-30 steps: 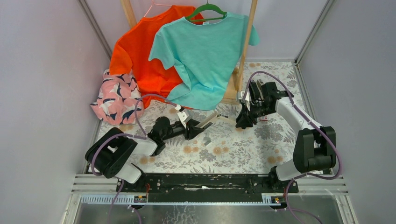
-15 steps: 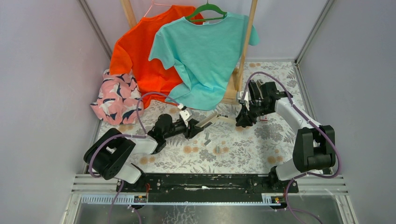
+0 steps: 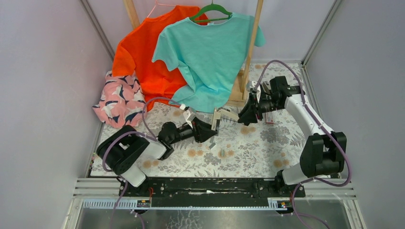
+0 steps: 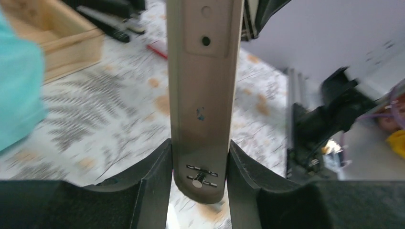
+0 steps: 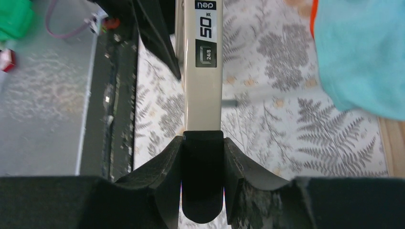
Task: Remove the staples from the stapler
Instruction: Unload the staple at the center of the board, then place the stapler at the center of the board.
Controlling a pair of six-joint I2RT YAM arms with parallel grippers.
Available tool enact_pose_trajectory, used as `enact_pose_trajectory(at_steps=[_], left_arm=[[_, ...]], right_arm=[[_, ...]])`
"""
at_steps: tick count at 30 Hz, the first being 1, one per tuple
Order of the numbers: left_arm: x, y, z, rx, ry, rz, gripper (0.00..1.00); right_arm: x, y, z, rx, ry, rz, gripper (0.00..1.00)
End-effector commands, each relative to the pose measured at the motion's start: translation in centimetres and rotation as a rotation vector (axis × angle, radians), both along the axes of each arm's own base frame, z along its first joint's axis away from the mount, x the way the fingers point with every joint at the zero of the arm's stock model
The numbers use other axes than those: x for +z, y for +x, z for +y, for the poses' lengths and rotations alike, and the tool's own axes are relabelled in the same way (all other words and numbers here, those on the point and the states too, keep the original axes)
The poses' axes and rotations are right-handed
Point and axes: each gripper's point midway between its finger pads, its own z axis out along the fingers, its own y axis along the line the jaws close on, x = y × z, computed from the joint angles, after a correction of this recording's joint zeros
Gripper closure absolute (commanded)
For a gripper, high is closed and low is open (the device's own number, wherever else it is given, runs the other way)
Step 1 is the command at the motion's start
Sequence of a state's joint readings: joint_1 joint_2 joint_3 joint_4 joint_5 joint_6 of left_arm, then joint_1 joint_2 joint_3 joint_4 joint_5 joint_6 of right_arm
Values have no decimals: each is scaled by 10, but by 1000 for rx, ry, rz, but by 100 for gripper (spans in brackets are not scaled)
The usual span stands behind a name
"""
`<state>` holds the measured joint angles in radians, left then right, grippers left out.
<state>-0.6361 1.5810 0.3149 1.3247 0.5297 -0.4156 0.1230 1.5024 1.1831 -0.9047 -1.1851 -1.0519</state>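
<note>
The beige stapler (image 3: pixel 224 115) hangs swung open above the flowered table, held between both arms. My left gripper (image 3: pixel 208 131) (image 4: pixel 199 150) is shut on its metal base (image 4: pixel 203 95), whose riveted underside faces the left wrist camera. Shut on the black end of the beige top arm (image 5: pixel 203 86) is my right gripper (image 3: pixel 247 116) (image 5: pixel 203 143). A short silvery strip of staples (image 3: pixel 222 153) lies on the table below the stapler. A blurred grey strip (image 5: pixel 248 98) shows beside the top arm in the right wrist view.
A wooden clothes rack (image 3: pixel 237 93) at the back carries an orange T-shirt (image 3: pixel 143 52) and a teal one (image 3: pixel 205 52). A pink patterned bag (image 3: pixel 118 100) sits back left. A small red-and-white box (image 3: pixel 270 119) lies by the right arm. A black stapler (image 4: pixel 110 21) lies near the rack's base.
The right gripper has lifted its end of the stapler and the left gripper has moved right, swinging the stapler partly closed. A staple strip has appeared on the table below it.
</note>
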Motion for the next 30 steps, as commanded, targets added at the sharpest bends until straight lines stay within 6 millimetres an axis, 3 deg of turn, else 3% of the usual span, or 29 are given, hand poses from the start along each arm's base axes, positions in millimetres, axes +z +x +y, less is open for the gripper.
enact_pose_trajectory(at_steps=[1,5,9,14,21,25,30], left_arm=[[80,-22,-38,-112,-278,-62,60],[96,-30,-54,-125,-316,-85,34],[93,-28,-48,-75,-315,-82,16],[79,-34,-26,-3,-277,-100,13],[71,-51,15,82,-247,-143,12],[69,-54,24,108,-207,-125,10],[65,-55,37,155,-140,-113,0]], right_arm=[[69,-24,15,39,229,25,100],[80,-38,17,50,284,29,100],[86,-46,17,60,312,24,100],[91,-50,15,52,287,-25,100],[92,-35,11,-106,248,-138,100],[100,-38,9,-113,238,-178,100],[96,-32,5,-166,195,-193,100]])
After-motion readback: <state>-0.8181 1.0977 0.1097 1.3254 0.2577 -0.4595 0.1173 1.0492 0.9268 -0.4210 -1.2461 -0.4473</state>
